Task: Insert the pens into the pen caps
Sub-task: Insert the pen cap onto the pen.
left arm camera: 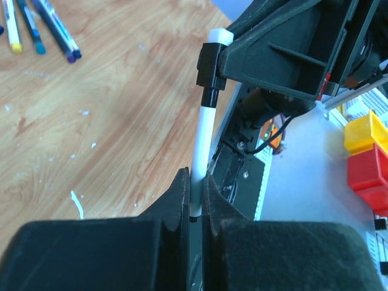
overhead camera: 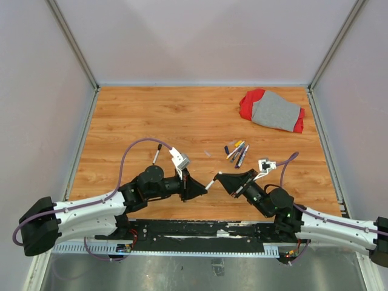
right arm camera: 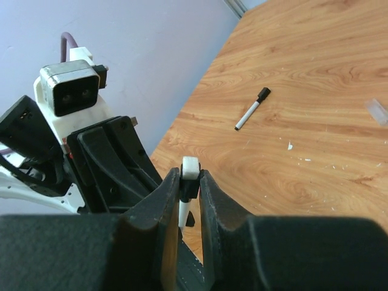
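My left gripper (overhead camera: 199,188) is shut on the lower end of a white pen (left arm camera: 202,136). My right gripper (overhead camera: 222,179) is opening around a black pen cap with a white end (right arm camera: 190,177). The pen's upper end runs into that cap (left arm camera: 210,66), and the two grippers face each other above the table's near edge. Several loose pens (overhead camera: 237,151) lie in a cluster at centre right and also show in the left wrist view (left arm camera: 37,27). One capped pen (overhead camera: 156,156) lies apart on the left and shows in the right wrist view (right arm camera: 252,110).
A red and grey cloth (overhead camera: 272,111) lies at the back right. A small white scrap (overhead camera: 207,153) lies near the pen cluster. Yellow and red bins (left arm camera: 368,157) stand off the table. Grey walls enclose the wooden table (overhead camera: 151,115).
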